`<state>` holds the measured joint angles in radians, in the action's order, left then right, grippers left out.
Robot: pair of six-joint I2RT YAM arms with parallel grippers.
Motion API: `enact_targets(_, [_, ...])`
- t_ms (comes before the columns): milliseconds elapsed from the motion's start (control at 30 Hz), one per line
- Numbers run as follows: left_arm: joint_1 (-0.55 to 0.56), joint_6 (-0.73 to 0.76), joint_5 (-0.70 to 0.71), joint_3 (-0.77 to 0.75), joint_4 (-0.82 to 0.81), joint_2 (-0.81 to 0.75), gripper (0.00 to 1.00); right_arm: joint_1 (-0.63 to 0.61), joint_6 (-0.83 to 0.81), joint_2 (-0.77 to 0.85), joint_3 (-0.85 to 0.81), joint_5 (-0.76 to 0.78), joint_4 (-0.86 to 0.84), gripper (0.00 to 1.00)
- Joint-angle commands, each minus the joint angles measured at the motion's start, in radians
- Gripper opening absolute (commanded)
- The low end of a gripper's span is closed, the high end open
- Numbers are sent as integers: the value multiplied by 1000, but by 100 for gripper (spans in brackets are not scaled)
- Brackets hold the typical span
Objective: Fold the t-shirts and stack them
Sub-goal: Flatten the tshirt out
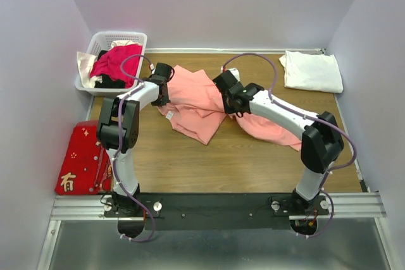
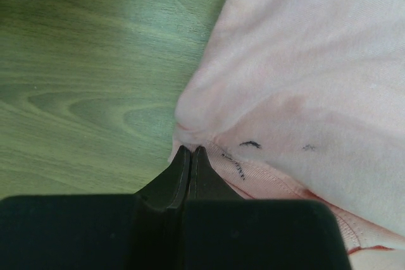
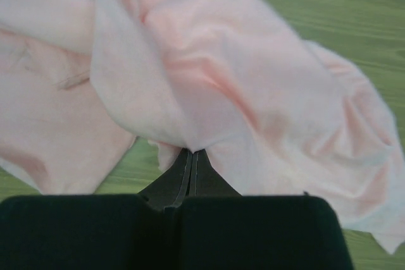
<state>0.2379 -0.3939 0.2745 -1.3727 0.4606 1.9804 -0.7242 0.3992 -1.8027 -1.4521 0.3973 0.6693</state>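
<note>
Pale lilac walls close the workspace on three sides, and between them lies a wooden table (image 1: 190, 162) with brown grain, which looks greenish in both wrist views. Along its near edge runs a metal rail (image 1: 221, 205) where the two arms are fixed. By the far left corner stands a white basket (image 1: 120, 34) with red, black and cream clothes inside. At the left edge lies a red cloth (image 1: 79, 153) with gold characters. The white t-shirt (image 1: 311, 71) lies folded at the far right corner, well apart from the arms. The salmon-pink t-shirt (image 1: 190, 96) is spread crumpled across the middle of the table, between both arms. The left gripper (image 2: 191, 151) has its fingers pressed together on the edge of this shirt at its left border, near some small dark marks. The right gripper (image 3: 192, 152) is likewise closed, pinching a fold of the pink fabric, which rises and drapes over in front of it
</note>
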Motion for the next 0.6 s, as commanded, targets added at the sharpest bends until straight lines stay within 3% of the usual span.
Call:
enact_targets(0, [3, -10, 45, -5, 21, -6, 0, 71, -11, 46, -27, 163, 69, 1])
enact_targets(333, [3, -5, 43, 23, 24, -48, 0, 393, -51, -9, -63, 187, 50, 1])
enact_targets(567, [3, 3, 49, 50, 29, -77, 0, 468, -39, -89, -100, 175, 42, 1])
